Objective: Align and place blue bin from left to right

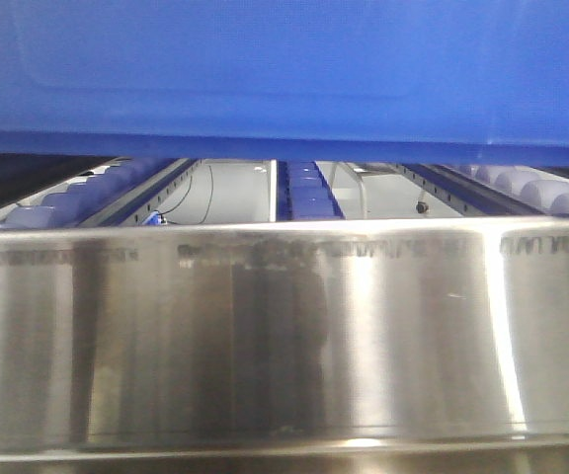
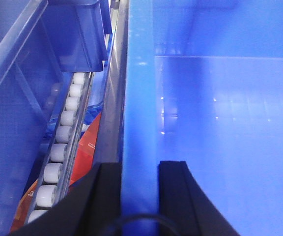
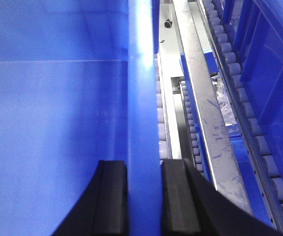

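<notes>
The blue bin (image 1: 284, 69) fills the top of the front view, its flat side wall raised above the roller tracks. In the left wrist view my left gripper (image 2: 139, 169) is shut on the bin's left wall rim (image 2: 140, 98), one black finger on each side. In the right wrist view my right gripper (image 3: 144, 169) is shut on the bin's right wall rim (image 3: 142, 88) the same way. The bin's smooth inside floor (image 2: 230, 123) shows, with nothing in it.
A polished steel front rail (image 1: 284, 336) spans the front view. White roller tracks (image 2: 58, 147) run beside the bin, and another blue bin (image 2: 77, 34) stands to its left over an orange-red packet (image 2: 87, 142). A steel divider (image 3: 205, 108), rollers and a further blue bin (image 3: 274, 73) lie to the right.
</notes>
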You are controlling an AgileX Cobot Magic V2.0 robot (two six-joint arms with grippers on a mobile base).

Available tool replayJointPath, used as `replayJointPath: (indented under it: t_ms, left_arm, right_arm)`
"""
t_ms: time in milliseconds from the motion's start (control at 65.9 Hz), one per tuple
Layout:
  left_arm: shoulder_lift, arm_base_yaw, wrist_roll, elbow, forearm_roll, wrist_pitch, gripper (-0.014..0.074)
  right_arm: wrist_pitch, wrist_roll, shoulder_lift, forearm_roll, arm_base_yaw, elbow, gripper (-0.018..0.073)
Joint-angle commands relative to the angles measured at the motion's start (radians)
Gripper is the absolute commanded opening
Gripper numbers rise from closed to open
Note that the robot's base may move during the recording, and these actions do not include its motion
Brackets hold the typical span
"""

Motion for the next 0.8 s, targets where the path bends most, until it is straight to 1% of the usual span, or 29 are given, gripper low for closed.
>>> replayJointPath:
  t_ms: [0,577,668,744,789]
  left_arm:
    - [-0.007,-0.018,-0.004,-0.008,0.031,-0.087,-0.0111]
    - [-0.007,-0.012,-0.004,-0.008,0.031,-0.096,-0.0111]
    - [0.005,0.021,-0.004,-0.008,-0.008,-0.101,-0.0111]
    - [0.024,0.070,-0.001,-0.008,-0.077,-0.123,-0.0111]
    - [0.041,0.097,0.025,-0.008,-0.133,-0.143,-0.0111]
  right_arm:
    - [-0.099,0.003,-0.011,-0.012,0.006,-0.008,-0.0071]
    - [-0.115,0.003,-0.010,-0.012,0.006,-0.008,-0.0071]
    - [-0.109,0.003,0.013,-0.012,-0.010,-0.008,-0.0071]
    - [-0.109,0.003,0.034,0.006,-0.032,-0.008,-0.0071]
    - [-0.113,0.003,0.047,0.018,-0.051,-0.008,-0.0071]
